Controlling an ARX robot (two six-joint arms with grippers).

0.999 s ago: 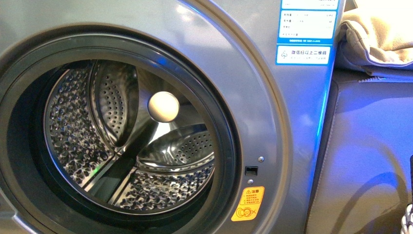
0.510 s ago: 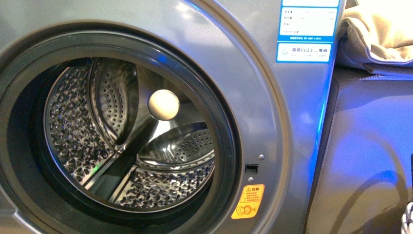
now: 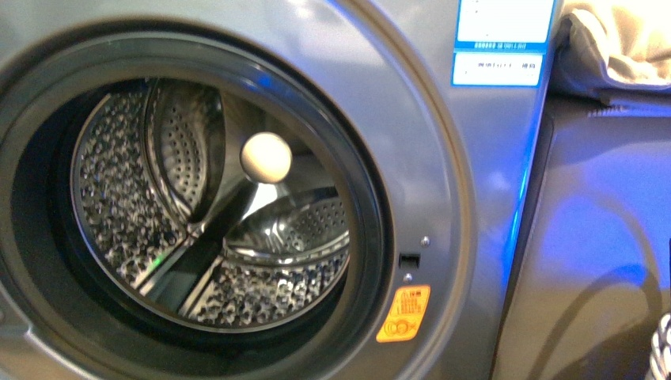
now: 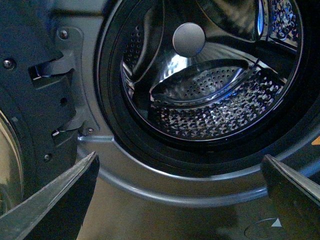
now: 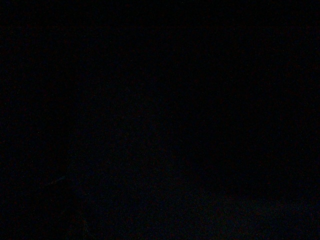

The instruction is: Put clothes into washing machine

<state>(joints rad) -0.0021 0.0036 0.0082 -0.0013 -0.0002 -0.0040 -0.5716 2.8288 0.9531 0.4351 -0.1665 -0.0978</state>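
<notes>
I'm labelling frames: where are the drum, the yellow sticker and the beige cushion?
drum (image 3: 119,198): front view, perforated wall.
yellow sticker (image 3: 403,313): front view, its middle.
beige cushion (image 3: 625,39): front view, top fabric.

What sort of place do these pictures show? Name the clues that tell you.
Probably a laundry corner in a home or showroom. A front-loading washing machine fills the view, its steel drum open and empty; printed labels sit on its front, and a beige cushion lies beside it.

The silver-grey washing machine (image 3: 443,158) is standing with its round dark-rimmed porthole (image 3: 369,206) lying open, its perforated steel drum (image 3: 119,198) gleaming inside, a yellow sticker (image 3: 403,313) sitting beside the rim.
</notes>
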